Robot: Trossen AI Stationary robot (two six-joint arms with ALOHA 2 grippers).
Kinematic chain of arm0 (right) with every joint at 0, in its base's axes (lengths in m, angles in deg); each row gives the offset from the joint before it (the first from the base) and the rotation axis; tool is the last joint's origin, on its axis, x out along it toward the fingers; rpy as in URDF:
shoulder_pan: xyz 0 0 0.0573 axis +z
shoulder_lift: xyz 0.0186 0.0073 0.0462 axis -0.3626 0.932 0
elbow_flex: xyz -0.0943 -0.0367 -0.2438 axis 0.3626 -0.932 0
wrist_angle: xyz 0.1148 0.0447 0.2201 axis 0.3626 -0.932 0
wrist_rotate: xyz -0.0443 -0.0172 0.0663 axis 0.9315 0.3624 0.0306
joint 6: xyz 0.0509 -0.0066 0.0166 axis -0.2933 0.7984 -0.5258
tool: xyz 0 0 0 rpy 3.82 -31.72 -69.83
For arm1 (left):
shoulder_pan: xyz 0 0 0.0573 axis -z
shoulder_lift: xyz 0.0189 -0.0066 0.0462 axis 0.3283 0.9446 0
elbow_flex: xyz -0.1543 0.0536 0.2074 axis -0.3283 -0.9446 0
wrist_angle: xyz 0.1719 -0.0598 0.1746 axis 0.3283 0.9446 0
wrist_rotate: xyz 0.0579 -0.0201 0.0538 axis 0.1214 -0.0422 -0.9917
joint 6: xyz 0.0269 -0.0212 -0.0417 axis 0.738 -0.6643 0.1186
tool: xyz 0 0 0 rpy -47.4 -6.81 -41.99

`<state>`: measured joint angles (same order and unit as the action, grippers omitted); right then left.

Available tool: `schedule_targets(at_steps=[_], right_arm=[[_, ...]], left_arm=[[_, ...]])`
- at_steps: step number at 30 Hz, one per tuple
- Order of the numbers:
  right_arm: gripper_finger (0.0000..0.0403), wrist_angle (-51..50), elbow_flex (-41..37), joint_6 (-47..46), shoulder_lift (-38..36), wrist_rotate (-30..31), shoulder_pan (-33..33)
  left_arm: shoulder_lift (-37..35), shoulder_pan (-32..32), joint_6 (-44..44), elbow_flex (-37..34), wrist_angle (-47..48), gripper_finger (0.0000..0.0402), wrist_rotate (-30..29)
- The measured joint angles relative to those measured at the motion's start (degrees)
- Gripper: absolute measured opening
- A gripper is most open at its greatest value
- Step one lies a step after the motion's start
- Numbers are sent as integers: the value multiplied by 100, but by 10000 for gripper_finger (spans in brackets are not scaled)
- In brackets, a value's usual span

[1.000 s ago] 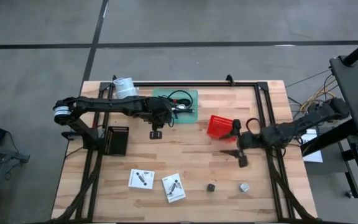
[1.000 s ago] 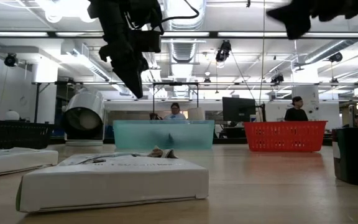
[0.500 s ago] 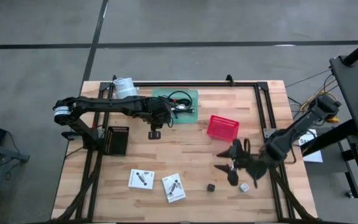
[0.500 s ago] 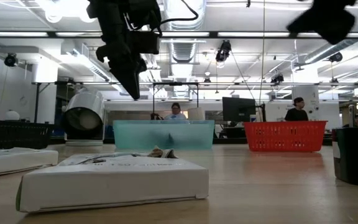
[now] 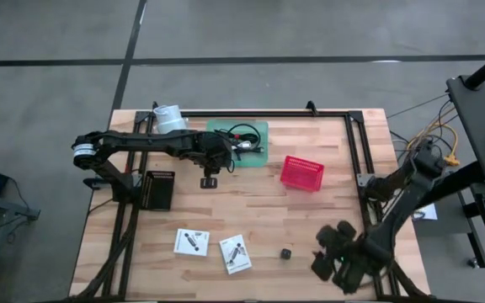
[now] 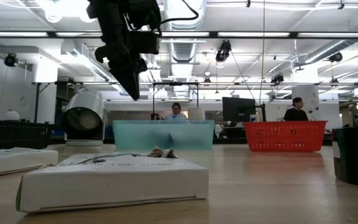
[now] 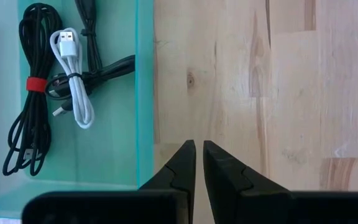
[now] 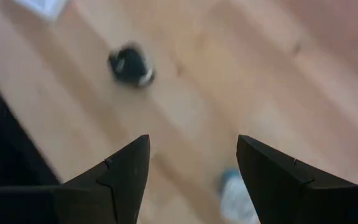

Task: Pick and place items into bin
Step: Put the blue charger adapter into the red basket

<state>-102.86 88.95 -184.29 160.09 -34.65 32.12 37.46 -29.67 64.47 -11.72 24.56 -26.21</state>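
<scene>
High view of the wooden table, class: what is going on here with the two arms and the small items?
The right gripper, fingers open and empty, is near the table's front right, above the small dark cube and a pale cube. The left gripper, shut and empty, waits beside the translucent teal bin, which holds coiled black cables. Two white printed boxes lie on the wood; the red mesh basket looks empty.

One camera looks straight down, one level across the table [image 5: 251,198], both catching the red basket [image 5: 301,172]
</scene>
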Motion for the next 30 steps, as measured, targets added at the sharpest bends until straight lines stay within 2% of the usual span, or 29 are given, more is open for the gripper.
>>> schedule_targets(at_steps=[5, 9, 14, 21, 30], right_arm=[[226, -183, 510, -301, 704, -774, 132], [226, -961, 776, -765, 1133, -1346, 126], [234, -1708, 897, -1284, 1241, -1425, 127], [255, -1466, 607, -1353, 1179, -1451, 125], [255, -993, 311, -1329, 1209, -1510, 140]], left_arm=[[0, 0, 7, -2, -5, 15, 0], [0, 0, 15, -2, -2, 15, 0], [0, 0, 201, -2, -3, 15, 0], [0, 0, 270, -2, -4, 15, 0], [0, 0, 271, -2, -18, 15, 0]])
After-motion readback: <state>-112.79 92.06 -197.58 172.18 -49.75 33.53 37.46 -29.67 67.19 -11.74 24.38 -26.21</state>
